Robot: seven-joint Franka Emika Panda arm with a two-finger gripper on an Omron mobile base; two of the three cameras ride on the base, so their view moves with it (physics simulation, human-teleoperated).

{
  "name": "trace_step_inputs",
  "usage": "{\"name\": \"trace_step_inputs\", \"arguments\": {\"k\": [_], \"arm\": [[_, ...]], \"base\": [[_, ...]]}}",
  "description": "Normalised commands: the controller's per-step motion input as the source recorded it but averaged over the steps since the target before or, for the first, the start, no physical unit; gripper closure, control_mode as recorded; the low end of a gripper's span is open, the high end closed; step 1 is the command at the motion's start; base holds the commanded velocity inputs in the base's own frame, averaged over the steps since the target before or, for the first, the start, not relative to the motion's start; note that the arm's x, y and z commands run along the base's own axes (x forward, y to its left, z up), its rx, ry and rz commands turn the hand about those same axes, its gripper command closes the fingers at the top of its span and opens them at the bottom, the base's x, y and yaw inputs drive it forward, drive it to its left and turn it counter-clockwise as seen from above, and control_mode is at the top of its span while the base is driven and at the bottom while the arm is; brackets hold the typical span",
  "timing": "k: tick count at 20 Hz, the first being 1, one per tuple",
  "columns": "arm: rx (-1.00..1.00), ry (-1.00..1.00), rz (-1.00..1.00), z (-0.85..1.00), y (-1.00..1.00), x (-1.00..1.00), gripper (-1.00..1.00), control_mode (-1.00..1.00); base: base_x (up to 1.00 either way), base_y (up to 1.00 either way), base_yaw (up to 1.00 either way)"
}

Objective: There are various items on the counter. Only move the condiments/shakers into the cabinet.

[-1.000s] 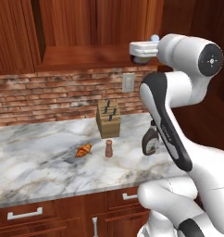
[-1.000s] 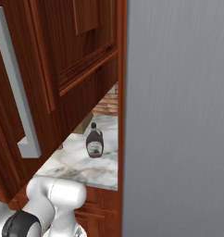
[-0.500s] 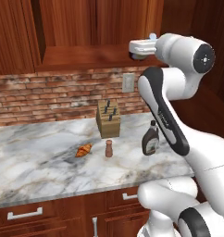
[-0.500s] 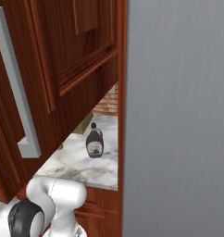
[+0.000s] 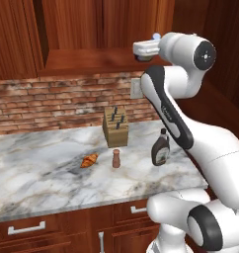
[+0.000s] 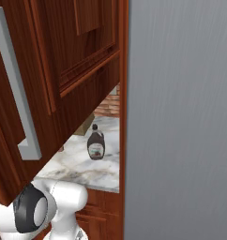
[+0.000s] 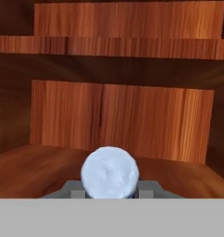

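Reddish cabinet (image 7: 118,120) boards face you; your hand (image 7: 110,193) pinches a small bottle (image 7: 110,172), pale round cap toward you, above the shelf board. Dark-brown bottle (image 5: 160,148) and shaker (image 5: 116,158) stand on the bench (image 5: 42,168).

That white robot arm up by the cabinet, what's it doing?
It is putting condiments away. Its gripper is up at the open wall cabinet, shut on a small bottle with a pale round cap, held over the shelf board. Still on the marble counter are a dark-brown bottle and a short brown shaker, which also belong in the cabinet. The croissant and knife block sit there too.
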Motion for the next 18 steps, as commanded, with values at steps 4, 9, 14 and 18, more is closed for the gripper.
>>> {"name": "trace_step_inputs", "arguments": {"k": [4, 9, 14, 18], "arm": [[-0.13, -0.02, 0.00, -0.02, 0.00, 0.23, 1.00, -1.00], [-0.06, 0.04, 0.00, 0.00, 0.00, 0.25, 1.00, -1.00], [0.00, 0.01, 0.00, 0.00, 0.00, 0.09, 1.00, -1.00], [0.00, 0.00, 0.00, -0.15, 0.00, 0.15, 1.00, -1.00]], "base": [[0.00, 0.00, 0.00], [0.00, 0.00, 0.00], [0.00, 0.00, 0.00], [0.00, 0.00, 0.00]]}}
